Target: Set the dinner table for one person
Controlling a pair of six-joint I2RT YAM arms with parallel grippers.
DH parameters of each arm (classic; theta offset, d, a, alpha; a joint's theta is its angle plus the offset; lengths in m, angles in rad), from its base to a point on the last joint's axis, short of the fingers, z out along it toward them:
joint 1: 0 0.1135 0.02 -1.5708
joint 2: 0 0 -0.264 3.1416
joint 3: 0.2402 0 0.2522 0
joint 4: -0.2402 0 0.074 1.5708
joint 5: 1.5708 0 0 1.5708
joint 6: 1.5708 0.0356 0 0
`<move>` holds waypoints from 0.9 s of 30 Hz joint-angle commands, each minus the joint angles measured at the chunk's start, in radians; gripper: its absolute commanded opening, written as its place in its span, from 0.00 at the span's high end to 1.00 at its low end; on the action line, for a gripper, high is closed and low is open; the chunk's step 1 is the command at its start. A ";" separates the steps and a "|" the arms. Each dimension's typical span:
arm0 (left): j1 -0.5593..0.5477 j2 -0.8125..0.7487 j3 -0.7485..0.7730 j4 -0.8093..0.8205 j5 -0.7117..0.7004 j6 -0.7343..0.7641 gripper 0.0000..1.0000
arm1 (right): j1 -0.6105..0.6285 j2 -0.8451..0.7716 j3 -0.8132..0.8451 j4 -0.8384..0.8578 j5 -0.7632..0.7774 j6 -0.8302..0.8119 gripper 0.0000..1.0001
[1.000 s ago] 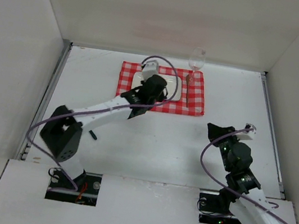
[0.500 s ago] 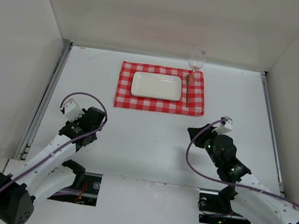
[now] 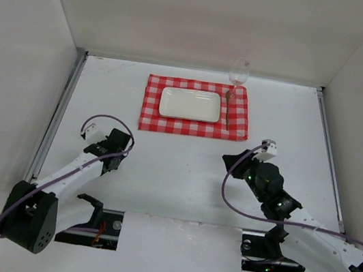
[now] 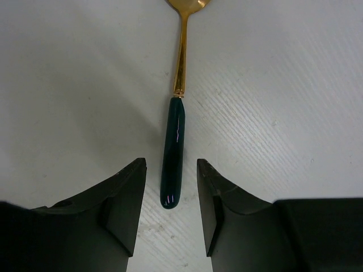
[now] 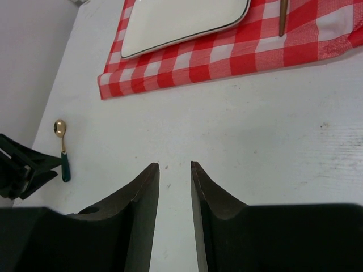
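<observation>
Since the left gripper point(image 4: 170, 173) stands part-open, empty, astride only the handle tip of the spoon point(image 4: 173, 141), lower left on the frame-filling bench point(image 3: 183, 171), closing could swivel it loose; right gripper point(image 5: 174, 170) slightly parted, empty.

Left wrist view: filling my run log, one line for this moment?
left gripper: open, straddling dark-green-handled gold spoon | right gripper: open, empty

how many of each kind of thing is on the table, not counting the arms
checked cloth: 1
white plate: 1
wine glass: 1
cutlery: 2 (green-handled spoon; brown-handled piece on the cloth, right of the plate)
total: 5
</observation>
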 commanded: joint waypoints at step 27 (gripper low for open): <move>0.020 -0.061 -0.027 0.143 0.046 0.143 0.99 | 0.007 -0.014 0.036 0.075 0.000 -0.016 0.64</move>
